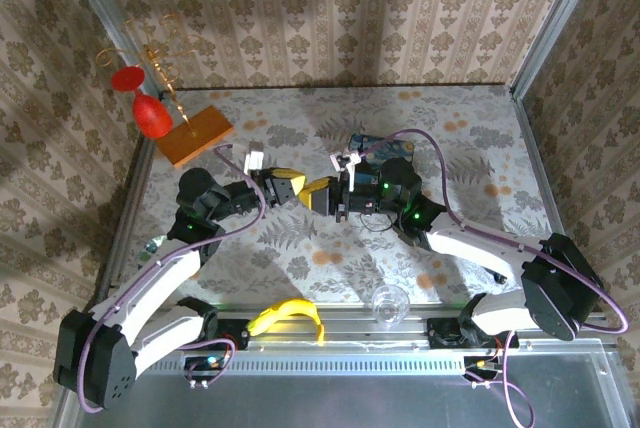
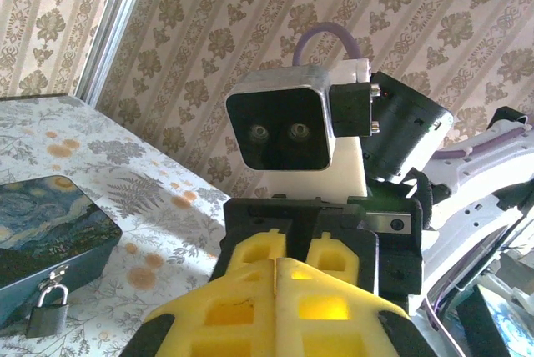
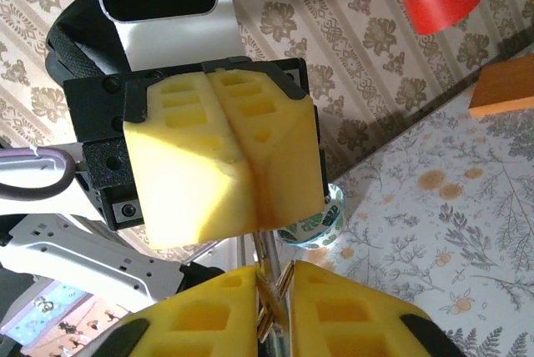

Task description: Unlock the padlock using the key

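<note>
Small dark grey metal padlock [image 2: 47,311]: lower left of the left wrist view, shackle hooked through the latch on the front of the blue tin painted with a swirling night sky [image 2: 42,219], body resting against the floral tablecloth [image 2: 158,223]. In the top view the tin [image 1: 390,148] lies right of centre, just beyond the right arm's wrist.

Brass-coloured metal key [image 3: 269,307]: bottom centre of the right wrist view, upright between the 2 yellow fingers of the right gripper [image 3: 271,290], which are closed to a narrow gap and pinch it from both sides.

Left gripper [image 3: 242,198]: centre of the same view, directly above the key, its 2 yellow fingers pressed together along 1 seam. A thin silvery piece runs from their lower edge to the key; whether they grip it cannot be told. Seen from its own wrist, the left gripper [image 2: 276,269] is likewise fully closed.

Top view: both grippers meet tip to tip at frame centre, left [image 1: 292,186], right [image 1: 320,195]. Upper left: red bulb-shaped object [image 1: 152,116] on an orange wooden block [image 1: 195,136]. Bottom edge: yellow banana [image 1: 285,316] and clear plastic cup [image 1: 390,303].
</note>
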Tool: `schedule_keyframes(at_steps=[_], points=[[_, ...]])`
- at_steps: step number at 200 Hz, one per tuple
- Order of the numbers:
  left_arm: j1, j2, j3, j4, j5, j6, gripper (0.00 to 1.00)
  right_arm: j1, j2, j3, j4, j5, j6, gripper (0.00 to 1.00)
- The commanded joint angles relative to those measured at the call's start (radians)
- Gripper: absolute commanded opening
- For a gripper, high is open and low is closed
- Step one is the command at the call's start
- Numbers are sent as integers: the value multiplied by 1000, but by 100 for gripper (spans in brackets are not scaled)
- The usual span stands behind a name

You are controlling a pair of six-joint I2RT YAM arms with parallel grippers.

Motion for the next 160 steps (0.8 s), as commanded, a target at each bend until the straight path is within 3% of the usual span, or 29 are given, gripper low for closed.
schedule_keyframes(at_steps=[1, 21, 62, 66, 76, 86, 98, 124, 160], points=[[-8, -1, -12, 51, 8, -18, 0, 7, 4, 41, 23, 4, -9, 5], [-8, -4, -15, 53, -5, -21, 0, 6, 1, 44, 2, 15, -24, 0], [-7, -25, -15, 48, -56, -38, 0, 6, -25, 42, -101, 83, -76, 0], [-7, -28, -13, 42, -64, -41, 4, 7, -32, 43, -120, 101, -87, 0], [-5, -39, -9, 17, -88, -47, 26, 12, -50, 46, -185, 156, -122, 0], [-5, -54, 1, -32, -124, -47, 41, 27, -72, 54, -268, 253, -174, 0], [-5, -74, 20, -114, -172, -38, 48, 67, -98, 68, -377, 416, -257, 0], [-5, -127, 66, -333, -341, -10, 49, 162, -118, 93, -524, 818, -382, 0], [-11, -138, 140, -587, -496, -22, 47, 251, -73, 133, -588, 1113, -520, 0]])
